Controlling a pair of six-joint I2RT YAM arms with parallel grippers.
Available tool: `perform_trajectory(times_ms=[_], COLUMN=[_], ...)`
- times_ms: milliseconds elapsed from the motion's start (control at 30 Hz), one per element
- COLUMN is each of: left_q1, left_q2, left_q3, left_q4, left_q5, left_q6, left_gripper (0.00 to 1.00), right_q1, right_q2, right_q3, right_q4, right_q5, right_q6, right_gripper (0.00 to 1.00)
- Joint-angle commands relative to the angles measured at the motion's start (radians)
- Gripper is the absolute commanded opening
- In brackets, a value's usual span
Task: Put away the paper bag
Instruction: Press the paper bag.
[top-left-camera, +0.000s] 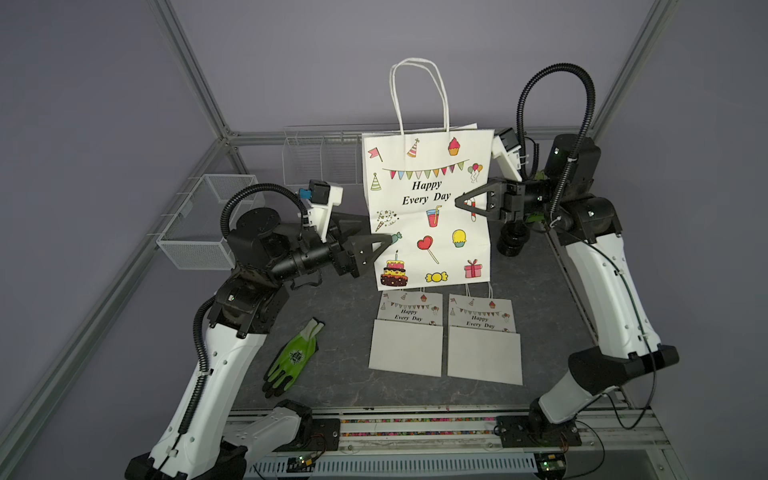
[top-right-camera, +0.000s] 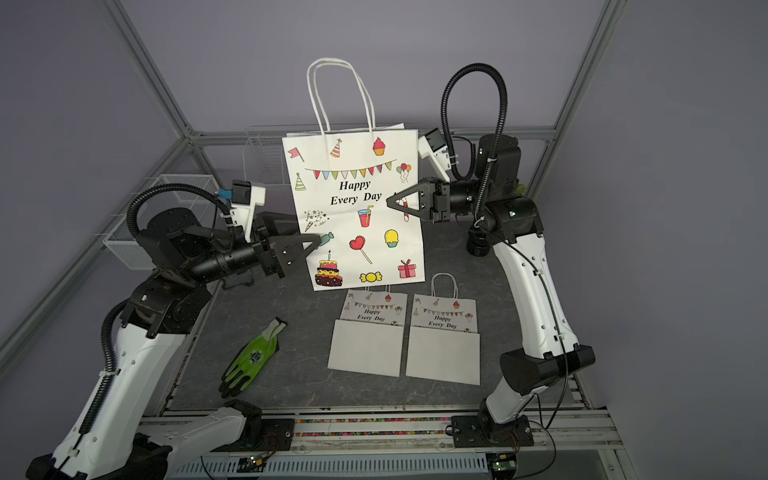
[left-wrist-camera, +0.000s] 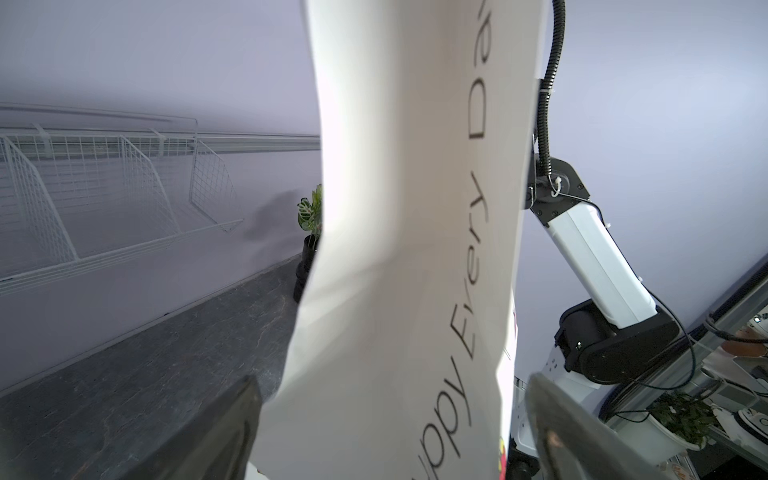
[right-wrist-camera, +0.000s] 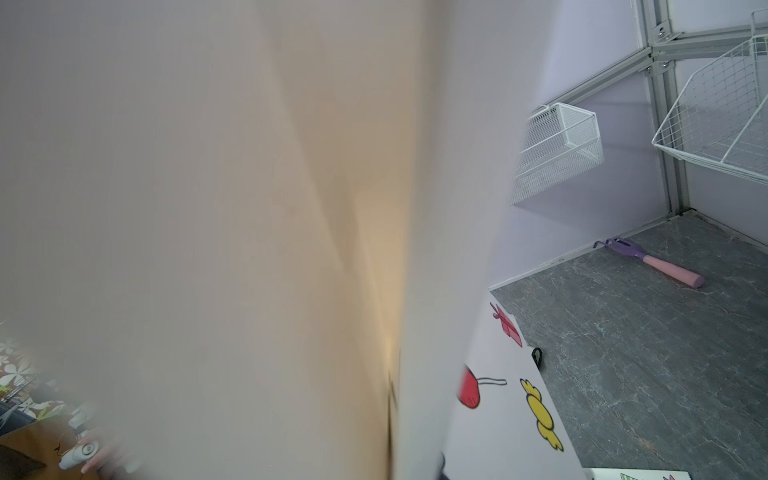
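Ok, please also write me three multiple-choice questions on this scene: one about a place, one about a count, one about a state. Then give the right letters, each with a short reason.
1. Where does the green glove lie?
A. Inside a drawer
B. On the table, on the left arm's side of the folded bags
C. Hanging from a hook

2. How many folded bags lie flat on the table?
A. One
B. Two
C. Four

3. How is the left gripper at the upright paper bag?
A. Open, a finger on each side of the bag's edge
B. Shut, away from the bag
C. Shut on the glove

Key:
1 B: both top views show it on the dark tabletop.
2 B: two lie side by side before the upright bag.
3 A: the left wrist view shows its fingers wide apart, the bag between them.
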Motion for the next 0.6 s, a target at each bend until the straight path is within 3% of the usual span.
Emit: perform_trajectory(times_ms=[0, 200, 233, 367, 467, 567], left_q1=[0.002, 0.001, 0.002, 0.002, 0.002, 0.002], left_q2=[0.034, 0.076, 0.077, 0.074, 0.063, 0.052], left_q3=[0.017, 0.01, 0.006, -0.005, -0.02, -0.035], left_q4=[0.069, 0.111, 0.11, 0.11, 0.111, 0.111], left_q5=[0.031, 0.111, 0.12, 0.164, 0.186, 0.201], left_q6=[-0.016, -0.034, -0.033, -0.029, -0.03, -0.03], left_gripper=[0.99, 0.99, 0.94, 0.55, 0.4, 0.32], right_q1=[0.012, 0.028, 0.028, 0.026, 0.02, 0.015], right_q2=[-0.018, -0.017, -0.016, -0.022, -0.028, -0.033], right_q3=[-0.027, -0.027, -0.028, -0.025, -0.023, -0.024], right_q4=[0.041, 0.054, 0.054, 0.056, 0.064, 0.069], right_q5=[-0.028, -0.027, -0.027, -0.022, -0.013, -0.006], right_q6=[0.011, 0.018, 0.019, 0.022, 0.031, 0.037], right_gripper=[0.07, 0.07, 0.07, 0.07, 0.07, 0.07])
